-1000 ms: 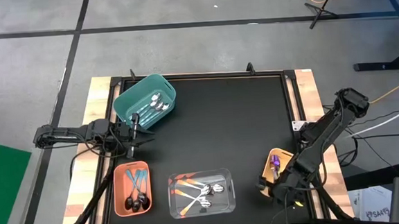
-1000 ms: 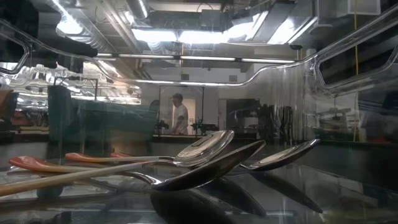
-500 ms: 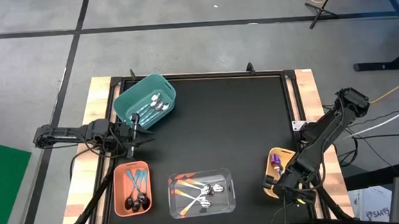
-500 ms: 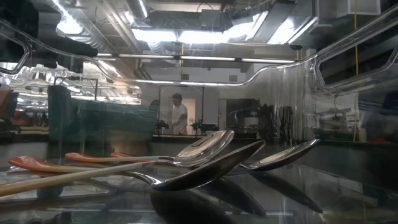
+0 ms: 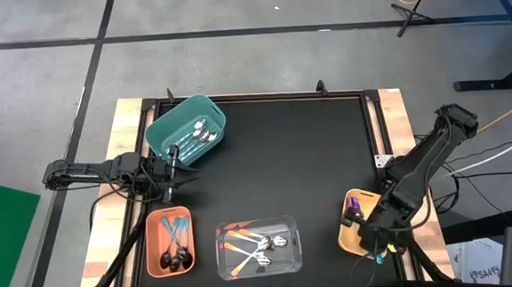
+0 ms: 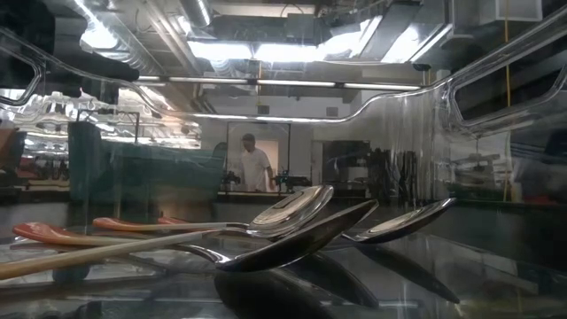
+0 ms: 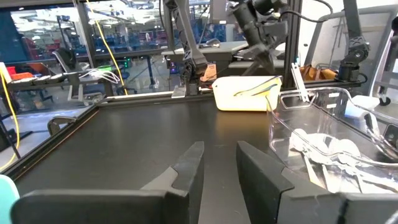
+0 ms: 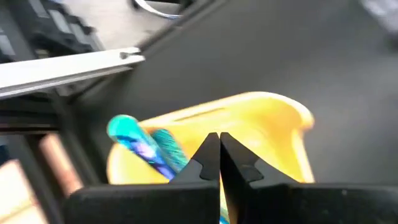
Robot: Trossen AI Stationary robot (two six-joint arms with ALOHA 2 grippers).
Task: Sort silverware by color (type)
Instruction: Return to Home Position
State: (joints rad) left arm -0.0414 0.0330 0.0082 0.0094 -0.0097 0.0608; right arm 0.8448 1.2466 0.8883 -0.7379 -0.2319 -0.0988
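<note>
Right hand: closed, empty, yellow bin just below; I feared a low retreat tipping it. Left hand: parted, empty.

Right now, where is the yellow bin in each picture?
High view: yellow bin at the bottom right, under the right arm.
Low view: not in it.
Left wrist view: yellow bin upper middle, far across the black table.
Right wrist view: yellow bin fills the middle, close up.
Shared landmark: the teal-handled spoon lying in it, also seen in the right wrist view.
</note>
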